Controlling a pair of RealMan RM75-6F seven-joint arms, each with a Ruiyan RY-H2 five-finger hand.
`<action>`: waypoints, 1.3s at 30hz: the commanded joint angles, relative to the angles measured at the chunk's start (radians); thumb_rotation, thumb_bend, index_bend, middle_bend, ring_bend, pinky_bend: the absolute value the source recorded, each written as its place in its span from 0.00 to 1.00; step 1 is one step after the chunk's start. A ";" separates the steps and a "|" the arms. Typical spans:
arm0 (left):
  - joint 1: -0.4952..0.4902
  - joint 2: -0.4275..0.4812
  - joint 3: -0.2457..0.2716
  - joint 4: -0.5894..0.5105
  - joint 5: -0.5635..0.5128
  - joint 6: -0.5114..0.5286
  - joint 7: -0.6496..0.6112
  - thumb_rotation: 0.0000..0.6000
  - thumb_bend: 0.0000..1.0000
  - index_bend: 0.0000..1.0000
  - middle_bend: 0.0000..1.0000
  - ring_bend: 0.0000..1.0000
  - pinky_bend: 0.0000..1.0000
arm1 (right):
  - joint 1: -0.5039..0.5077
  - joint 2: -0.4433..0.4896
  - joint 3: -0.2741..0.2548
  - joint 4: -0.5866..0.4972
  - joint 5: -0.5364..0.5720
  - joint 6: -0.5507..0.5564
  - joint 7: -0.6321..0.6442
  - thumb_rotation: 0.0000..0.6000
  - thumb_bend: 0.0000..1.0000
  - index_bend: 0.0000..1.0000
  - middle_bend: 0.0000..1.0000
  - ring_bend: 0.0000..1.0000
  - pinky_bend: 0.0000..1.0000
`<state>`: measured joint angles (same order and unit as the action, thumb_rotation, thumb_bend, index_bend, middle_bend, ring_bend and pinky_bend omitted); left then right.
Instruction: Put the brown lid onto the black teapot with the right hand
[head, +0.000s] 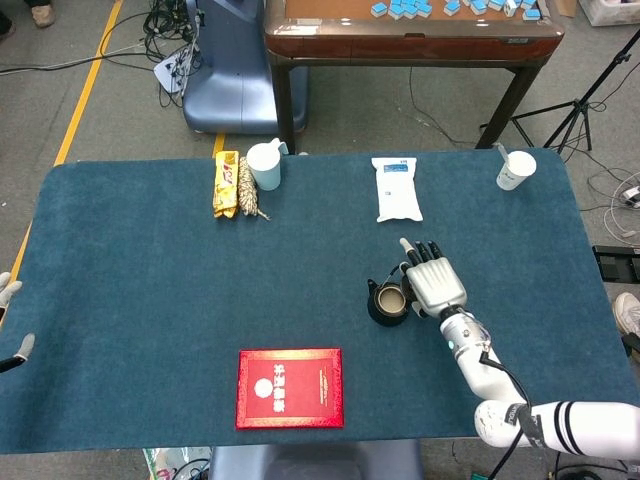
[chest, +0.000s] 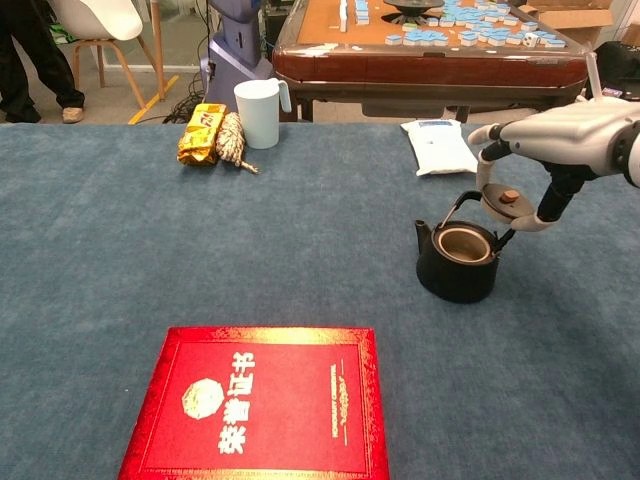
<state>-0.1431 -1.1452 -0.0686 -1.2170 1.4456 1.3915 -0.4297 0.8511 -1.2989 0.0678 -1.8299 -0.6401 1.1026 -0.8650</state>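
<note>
Up above the table (chest: 100, 250), the right hand (chest: 560, 140) pinches the brown lid (chest: 506, 203) between thumb and fingers, the lid hanging over the right rim of the black teapot (chest: 457, 262), just by its raised handle; whether lid and handle touch cannot be told. Only the left hand's fingertips (head: 10, 287) show at the table's edge, spread apart and holding nothing. A red booklet (chest: 255, 405) nearby bears a gold emblem and gold Chinese characters. Writing on the white packet (chest: 441, 146) is too small to read.
</note>
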 joint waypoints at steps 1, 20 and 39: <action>0.000 -0.002 0.002 0.008 0.002 -0.003 -0.007 1.00 0.39 0.07 0.00 0.00 0.00 | 0.008 -0.014 -0.003 0.005 0.008 0.004 -0.012 1.00 0.31 0.35 0.00 0.00 0.00; 0.019 -0.022 0.010 0.075 0.011 0.010 -0.072 1.00 0.39 0.07 0.00 0.00 0.00 | 0.049 -0.083 -0.009 0.013 0.048 0.034 -0.068 1.00 0.31 0.35 0.00 0.00 0.00; 0.030 -0.038 0.010 0.112 0.012 0.015 -0.104 1.00 0.39 0.07 0.00 0.00 0.00 | 0.068 -0.100 -0.017 0.027 0.065 0.031 -0.078 1.00 0.29 0.35 0.00 0.00 0.00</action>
<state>-0.1136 -1.1829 -0.0584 -1.1050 1.4572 1.4062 -0.5332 0.9192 -1.3989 0.0508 -1.8029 -0.5753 1.1335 -0.9431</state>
